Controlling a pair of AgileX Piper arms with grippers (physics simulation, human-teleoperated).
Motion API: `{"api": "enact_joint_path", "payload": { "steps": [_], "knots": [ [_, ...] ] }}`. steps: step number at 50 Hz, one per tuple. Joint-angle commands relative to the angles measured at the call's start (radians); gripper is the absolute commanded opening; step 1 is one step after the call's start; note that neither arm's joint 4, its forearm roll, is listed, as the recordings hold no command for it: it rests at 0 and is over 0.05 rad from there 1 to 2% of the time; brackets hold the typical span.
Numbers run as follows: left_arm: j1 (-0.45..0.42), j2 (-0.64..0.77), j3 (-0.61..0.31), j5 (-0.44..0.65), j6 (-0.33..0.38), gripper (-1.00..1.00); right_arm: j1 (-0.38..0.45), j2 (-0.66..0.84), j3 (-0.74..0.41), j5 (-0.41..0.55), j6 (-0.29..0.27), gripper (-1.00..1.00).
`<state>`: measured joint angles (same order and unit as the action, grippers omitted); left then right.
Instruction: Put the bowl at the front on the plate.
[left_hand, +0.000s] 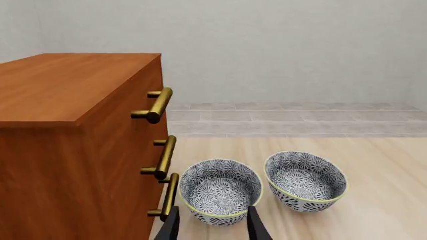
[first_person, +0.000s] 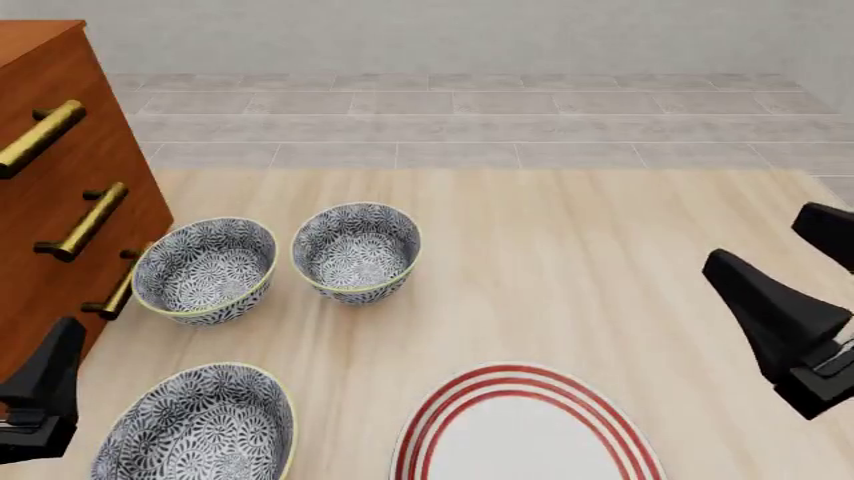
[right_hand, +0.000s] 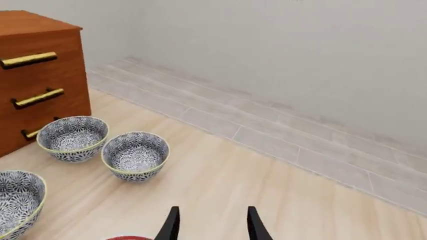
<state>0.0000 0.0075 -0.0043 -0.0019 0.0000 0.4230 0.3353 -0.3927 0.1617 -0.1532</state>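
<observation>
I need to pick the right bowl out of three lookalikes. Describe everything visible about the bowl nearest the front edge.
The front bowl is round, deep and ceramic-looking, with a dense dark-grey-and-white floral pattern inside and out and a thin yellow-green rim. It sits upright and empty on the wooden table, cut off by the front view's lower edge. It lies left of the plate, apart from it, and nearer than the two matching bowls. The left end effector is beside it; whether they touch is unclear.

The left claw (first_person: 38, 400) sits at about 8 o'clock in the front view, the right claw (first_person: 801, 320) at about 4 o'clock. In each wrist view, both dark fingers stand parted, nothing between them, neither claw touching anything.
</observation>
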Motion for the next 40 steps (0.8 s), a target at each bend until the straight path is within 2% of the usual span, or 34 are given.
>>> {"api": "enact_joint_path", "payload": {
  "steps": [1,7,22,31,40],
  "knots": [
    [0.000,0.000,0.000,0.000,0.000,1.00,0.102,0.068,-0.019,-0.024,-0.029,1.00],
    [0.000,0.000,0.000,0.000,0.000,1.00,0.156,0.108,-0.033,-0.039,-0.050,1.00],
    [0.000,0.000,0.000,0.000,0.000,1.00,0.273,0.217,-0.034,-0.112,-0.053,1.00],
    [0.000,0.000,0.000,0.000,0.000,1.00,0.330,0.284,-0.048,-0.153,-0.048,1.00],
    [0.000,0.000,0.000,0.000,0.000,1.00,0.368,0.341,-0.076,-0.165,-0.076,1.00]
  ]
}}
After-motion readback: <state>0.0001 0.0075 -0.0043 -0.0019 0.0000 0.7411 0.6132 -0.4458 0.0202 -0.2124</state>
